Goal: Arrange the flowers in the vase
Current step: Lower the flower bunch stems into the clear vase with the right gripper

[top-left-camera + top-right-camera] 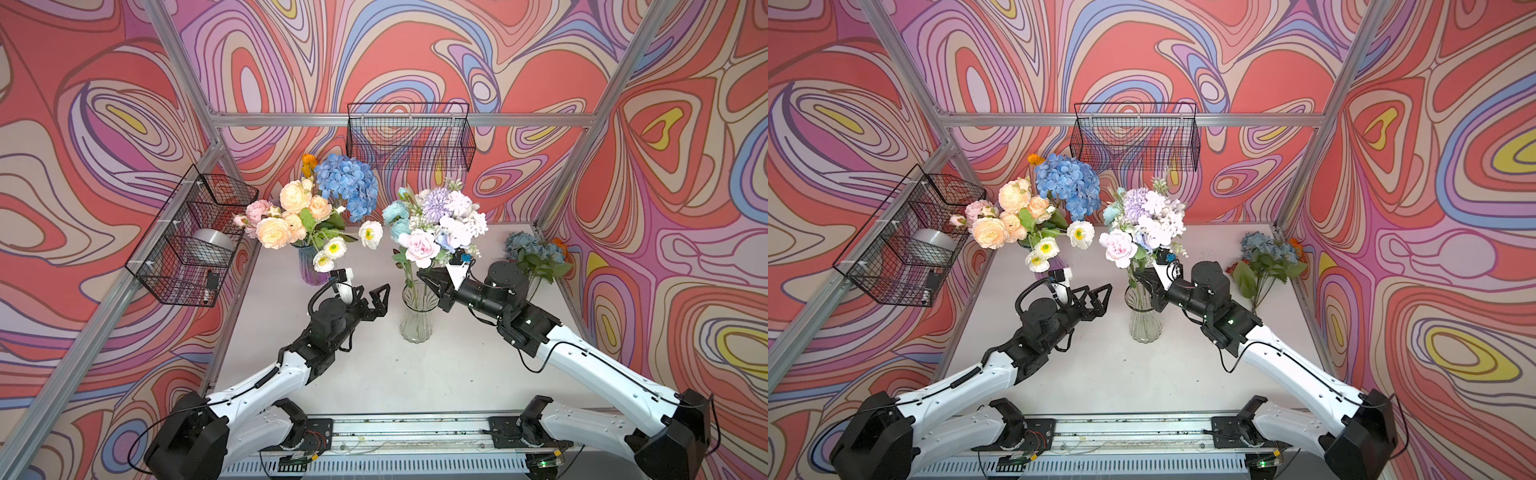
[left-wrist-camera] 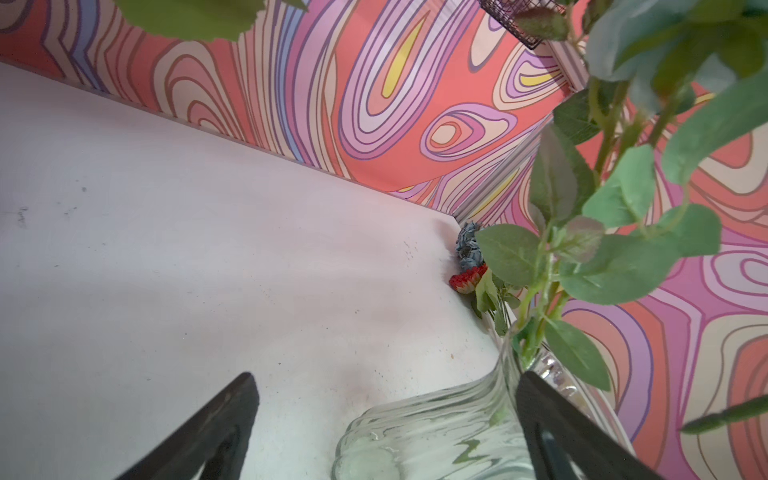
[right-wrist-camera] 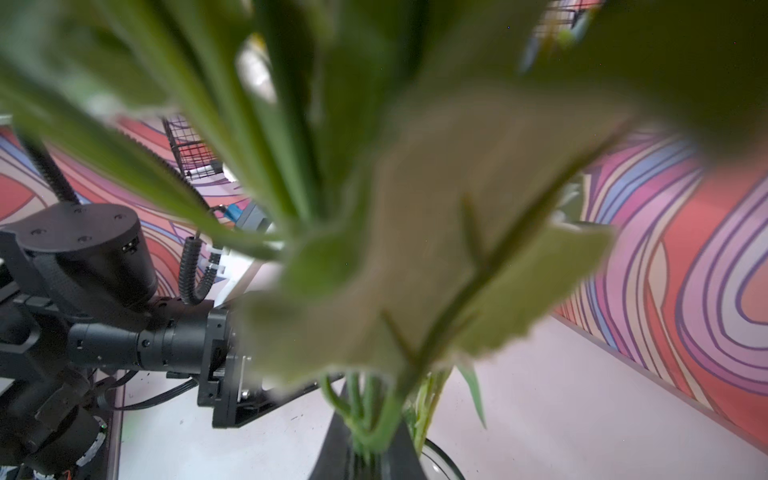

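A clear glass vase (image 1: 415,320) (image 1: 1144,320) stands mid-table. A lilac-pink pastel bunch (image 1: 440,224) (image 1: 1144,224) rises from it, its green stems (image 3: 365,419) running down into the neck. My right gripper (image 1: 424,279) (image 1: 1140,277) (image 3: 365,449) is shut on those stems just above the rim. My left gripper (image 1: 380,300) (image 1: 1101,297) (image 2: 386,376) hangs open just left of the vase (image 2: 436,428), one finger (image 2: 548,419) close to the glass. Dusty-blue flowers (image 1: 530,251) (image 1: 1264,251) (image 2: 467,245) and a red flower (image 2: 467,280) lie at the back right.
A purple vase (image 1: 309,268) at the back left holds peach roses (image 1: 286,216), a blue hydrangea (image 1: 349,183) and white poppies (image 1: 334,247). Wire baskets hang on the left wall (image 1: 191,237) and back wall (image 1: 409,137). Walls close off three sides of the table.
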Controlling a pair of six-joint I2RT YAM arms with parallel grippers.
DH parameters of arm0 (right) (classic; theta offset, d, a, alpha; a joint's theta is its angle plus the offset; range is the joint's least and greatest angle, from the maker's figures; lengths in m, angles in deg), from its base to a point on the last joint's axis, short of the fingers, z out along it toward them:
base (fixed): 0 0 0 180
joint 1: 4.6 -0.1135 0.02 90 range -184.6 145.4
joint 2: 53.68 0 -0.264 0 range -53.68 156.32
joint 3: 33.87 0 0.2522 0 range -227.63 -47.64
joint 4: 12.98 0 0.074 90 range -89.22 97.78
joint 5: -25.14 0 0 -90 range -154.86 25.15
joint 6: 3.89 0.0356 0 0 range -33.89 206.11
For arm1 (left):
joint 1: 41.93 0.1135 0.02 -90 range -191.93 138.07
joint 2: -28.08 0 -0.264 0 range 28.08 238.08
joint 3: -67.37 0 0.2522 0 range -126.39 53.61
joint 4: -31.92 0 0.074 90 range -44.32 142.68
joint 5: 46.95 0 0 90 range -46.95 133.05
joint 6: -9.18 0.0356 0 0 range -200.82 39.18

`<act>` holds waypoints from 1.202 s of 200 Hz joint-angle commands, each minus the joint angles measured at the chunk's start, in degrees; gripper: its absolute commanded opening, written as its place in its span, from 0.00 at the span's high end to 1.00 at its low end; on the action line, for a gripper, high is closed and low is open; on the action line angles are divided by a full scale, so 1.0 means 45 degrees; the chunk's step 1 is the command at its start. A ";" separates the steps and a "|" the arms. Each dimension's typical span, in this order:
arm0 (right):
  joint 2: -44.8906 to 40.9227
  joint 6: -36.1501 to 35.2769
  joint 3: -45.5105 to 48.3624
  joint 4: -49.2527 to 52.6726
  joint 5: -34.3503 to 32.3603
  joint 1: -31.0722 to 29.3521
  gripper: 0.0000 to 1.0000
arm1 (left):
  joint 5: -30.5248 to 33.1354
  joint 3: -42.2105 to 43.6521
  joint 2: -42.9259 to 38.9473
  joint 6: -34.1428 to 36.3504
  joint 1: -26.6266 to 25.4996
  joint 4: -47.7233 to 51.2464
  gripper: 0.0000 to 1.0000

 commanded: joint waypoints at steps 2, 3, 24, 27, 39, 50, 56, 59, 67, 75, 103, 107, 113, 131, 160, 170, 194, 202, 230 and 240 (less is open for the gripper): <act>0.0416 -0.0861 0.0316 -0.0811 0.0184 -0.0308 1.00 | -0.0889 0.0300 -0.0081 0.0271 0.0080 -0.1018 0.00; 0.0430 -0.0866 0.0323 -0.0827 0.0186 -0.0312 1.00 | -0.0902 0.0309 -0.0081 0.0268 0.0088 -0.1022 0.00; 0.0619 -0.0892 0.0539 -0.1119 0.0150 -0.0395 1.00 | -0.1300 0.0462 -0.0157 0.0433 0.0093 -0.1305 0.00; 0.0652 -0.0874 0.0577 -0.1159 0.0140 -0.0397 1.00 | -0.1358 0.0472 -0.0174 0.0472 0.0080 -0.1347 0.00; 0.0743 -0.0857 0.0714 -0.1290 0.0017 -0.0410 1.00 | -0.1683 0.0498 -0.0216 0.0592 0.0078 -0.1442 0.00; 0.0878 -0.0794 0.0798 -0.1363 -0.0190 -0.0407 1.00 | -0.2170 0.0525 -0.0223 0.0760 0.0080 -0.1612 0.00; 0.0986 -0.0794 0.0834 -0.1335 -0.0290 -0.0414 1.00 | -0.2462 0.0492 -0.0218 0.0831 0.0088 -0.1706 0.00; 0.1017 -0.0777 0.0848 -0.1334 -0.0337 -0.0409 1.00 | -0.2602 0.0478 -0.0223 0.0874 0.0079 -0.1751 0.00; 0.1174 -0.0738 0.0894 -0.1313 -0.0476 -0.0411 1.00 | -0.2937 0.0459 -0.0199 0.0902 0.0078 -0.1884 0.00; 0.1277 -0.0716 0.0916 -0.1226 -0.0529 -0.0403 1.00 | -0.3226 0.0423 -0.0171 0.0921 0.0078 -0.2021 0.00; 0.1348 -0.0696 0.1104 -0.0993 -0.0760 -0.0400 1.00 | -0.3867 0.0318 -0.0140 0.0881 0.0058 -0.2406 0.00; 0.1327 -0.0696 0.1122 -0.0938 -0.0811 -0.0411 1.00 | -0.3925 0.0300 -0.0140 0.0865 0.0058 -0.2490 0.00; 0.1319 -0.0743 0.1110 -0.0797 -0.0879 -0.0411 1.00 | -0.4026 0.0271 -0.0126 0.0871 0.0049 -0.2588 0.00; 0.1360 -0.0832 0.0858 -0.0066 -0.0991 -0.0414 1.00 | -0.4443 0.0091 -0.0026 0.0777 0.0042 -0.2873 0.00; 0.1582 -0.1230 0.0243 0.1342 -0.0969 -0.0402 1.00 | -0.5054 -0.0348 0.0445 0.0659 -0.0058 -0.3337 0.00; 0.1634 -0.1346 0.0128 0.1616 -0.0955 -0.0411 1.00 | -0.5135 -0.0410 0.0620 0.0658 -0.0107 -0.3524 0.00; 0.1650 -0.1438 0.0095 0.1817 -0.0833 -0.0406 1.00 | -0.5182 -0.0412 0.1172 0.0540 -0.0154 -0.4052 0.00; 0.1712 -0.1428 0.0050 0.1907 -0.0797 -0.0398 1.00 | -0.5233 -0.0907 0.1356 0.0472 -0.0193 -0.4246 0.00; 0.2091 -0.1360 -0.0301 0.2450 -0.0917 -0.0412 0.97 | -0.5275 -0.1193 0.1899 0.0431 -0.0366 -0.4595 0.00; 0.2179 -0.1326 -0.0333 0.2538 -0.0906 -0.0400 0.95 | -0.5198 -0.1239 0.2024 0.0431 -0.0381 -0.4700 0.00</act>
